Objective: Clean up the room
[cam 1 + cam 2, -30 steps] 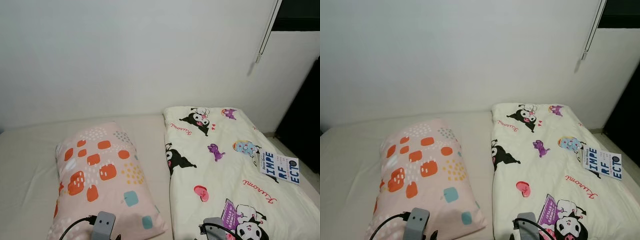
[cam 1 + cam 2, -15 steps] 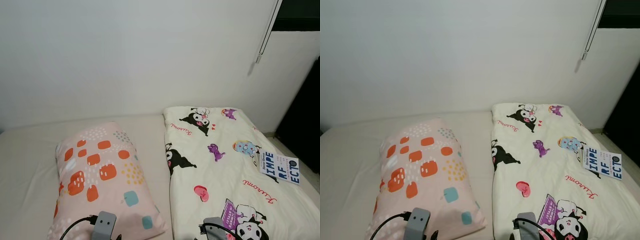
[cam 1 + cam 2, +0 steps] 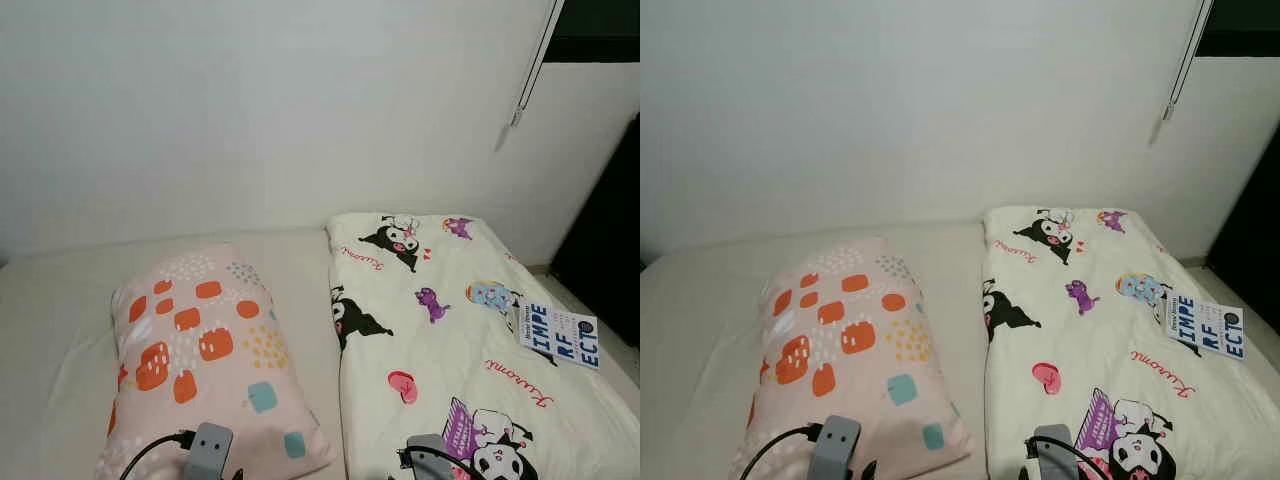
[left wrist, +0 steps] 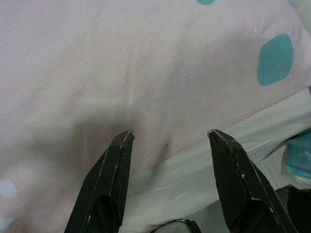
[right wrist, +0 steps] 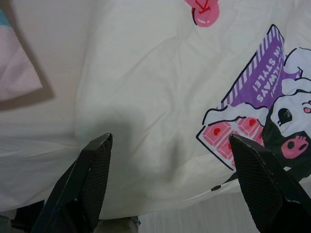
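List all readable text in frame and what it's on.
"IMPE RF ECT": big dark blue letters on the white book lying on the cartoon blanket.
Small print along the book's top edge: too small to read.
"IS ALWAYS IN STYLE!": white letters on a purple banner printed on the blanket.
Red cursive script repeated on the blanket: "Kuromi".
Pink pillow: no text.

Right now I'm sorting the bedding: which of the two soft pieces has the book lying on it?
The white cartoon-print blanket; the book rests on its right edge. The pink pillow carries nothing.
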You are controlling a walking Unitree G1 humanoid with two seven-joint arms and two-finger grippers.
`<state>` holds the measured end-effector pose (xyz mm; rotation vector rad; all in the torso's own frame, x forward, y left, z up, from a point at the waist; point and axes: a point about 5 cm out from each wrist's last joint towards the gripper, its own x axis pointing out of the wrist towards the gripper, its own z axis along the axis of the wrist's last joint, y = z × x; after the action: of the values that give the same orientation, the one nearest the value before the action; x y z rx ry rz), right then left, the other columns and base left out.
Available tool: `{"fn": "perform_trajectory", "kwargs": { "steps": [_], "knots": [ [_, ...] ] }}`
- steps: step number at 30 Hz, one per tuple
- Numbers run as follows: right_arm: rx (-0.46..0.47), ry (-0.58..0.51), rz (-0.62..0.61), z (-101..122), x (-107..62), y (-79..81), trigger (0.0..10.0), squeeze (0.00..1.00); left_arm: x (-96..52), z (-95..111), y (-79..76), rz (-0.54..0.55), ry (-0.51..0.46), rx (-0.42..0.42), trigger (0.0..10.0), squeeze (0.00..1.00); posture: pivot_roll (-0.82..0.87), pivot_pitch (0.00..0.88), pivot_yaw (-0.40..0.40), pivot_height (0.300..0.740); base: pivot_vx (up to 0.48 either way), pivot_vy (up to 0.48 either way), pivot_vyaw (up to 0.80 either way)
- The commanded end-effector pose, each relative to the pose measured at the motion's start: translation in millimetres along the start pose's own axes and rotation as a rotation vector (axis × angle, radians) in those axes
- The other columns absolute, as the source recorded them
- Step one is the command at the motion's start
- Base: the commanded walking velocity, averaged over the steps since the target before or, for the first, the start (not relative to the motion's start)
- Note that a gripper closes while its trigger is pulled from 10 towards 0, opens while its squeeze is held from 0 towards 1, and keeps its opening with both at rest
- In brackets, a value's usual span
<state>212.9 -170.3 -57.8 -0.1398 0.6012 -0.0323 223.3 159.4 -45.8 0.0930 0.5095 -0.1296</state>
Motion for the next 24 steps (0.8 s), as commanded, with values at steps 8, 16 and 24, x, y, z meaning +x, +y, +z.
{"fn": "perform_trajectory", "kwargs": {
  "steps": [8, 16, 24],
  "knots": [
    [-0.007, 0.004, 0.004, -2.4, -1.3, 1.3, 10.0, 0.00, -1.5, -2.3, 2.7, 0.004, 0.008, 0.015, 10.0, 0.00, 0.03, 0.076, -0.018, 0.740, 0.000, 0.000, 0.00],
    [-0.003, 0.013, 0.009, -3.8, -1.6, 2.5, 10.0, 0.00, -1.9, -3.4, -7.1, -0.058, 0.011, 0.046, 10.0, 0.00, 0.03, 0.078, -0.017, 0.740, 0.000, 0.000, 0.00],
    [0.007, 0.003, 0.014, -1.8, -1.1, 2.4, 10.0, 0.00, -1.4, -2.9, -3.4, -0.033, 0.013, 0.024, 10.0, 0.00, 0.03, 0.082, -0.016, 0.740, 0.000, 0.000, 0.00]
  ]
}}
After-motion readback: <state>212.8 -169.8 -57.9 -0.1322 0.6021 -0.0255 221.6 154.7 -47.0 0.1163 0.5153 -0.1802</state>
